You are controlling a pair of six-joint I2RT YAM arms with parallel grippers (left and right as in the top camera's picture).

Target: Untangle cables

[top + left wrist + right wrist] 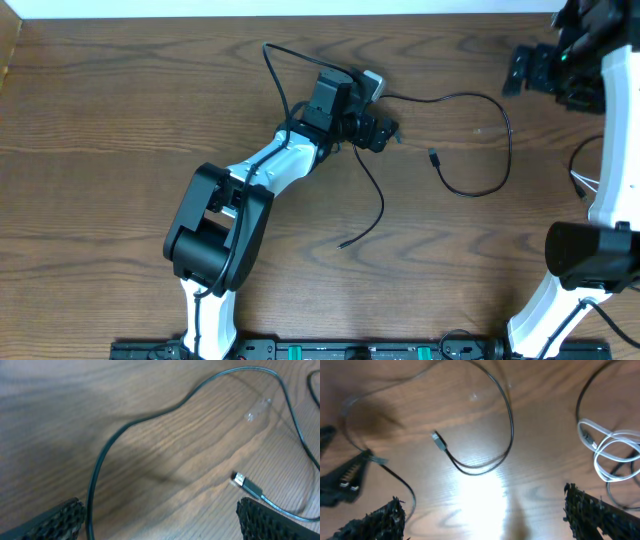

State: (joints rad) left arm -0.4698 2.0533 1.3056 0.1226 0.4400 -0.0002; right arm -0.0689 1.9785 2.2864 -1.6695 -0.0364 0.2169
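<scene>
Untangling barely begun, apparently. Nearest, black cable (382, 212) trailing loose over the wooden surface (100, 100). Beyond, a USB plug (240, 480) lying free beside the released left end effector (378, 133). At right, white cord (585, 432) coiled. Far right, right end effector (481, 502) released, aloft. Next, likely: clamping one black strand and drawing it clear.

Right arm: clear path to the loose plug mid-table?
Likely yes. The plug lies flat on the table with nothing over it. The left gripper sits off to one side. The right gripper is open, with the plug in its camera's view.
</scene>
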